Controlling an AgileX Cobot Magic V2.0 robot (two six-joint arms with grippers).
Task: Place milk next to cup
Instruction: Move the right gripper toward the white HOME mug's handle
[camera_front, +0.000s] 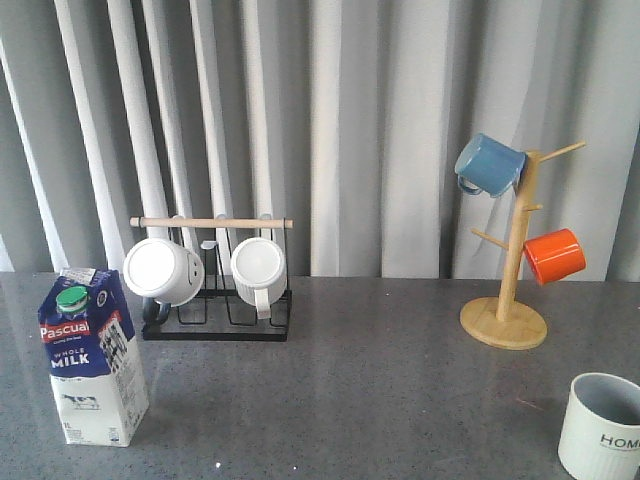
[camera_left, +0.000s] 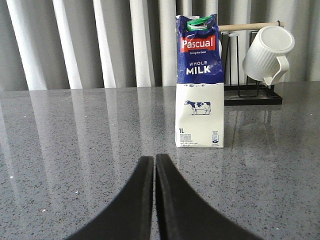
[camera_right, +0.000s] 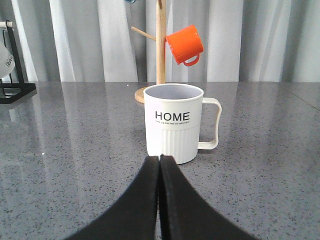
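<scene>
The milk is a tall blue-and-white carton with a green cap and a red "Pascual" label. It stands upright at the front left of the table and shows in the left wrist view. The cup, a ribbed pale mug with "HOME" lettering, stands at the front right corner and shows in the right wrist view, handle to one side. My left gripper is shut and empty, short of the milk. My right gripper is shut and empty, just short of the cup. Neither gripper shows in the front view.
A black wire rack with a wooden bar holds two white mugs at the back left. A wooden mug tree at the back right carries a blue mug and an orange mug. Grey curtains hang behind.
</scene>
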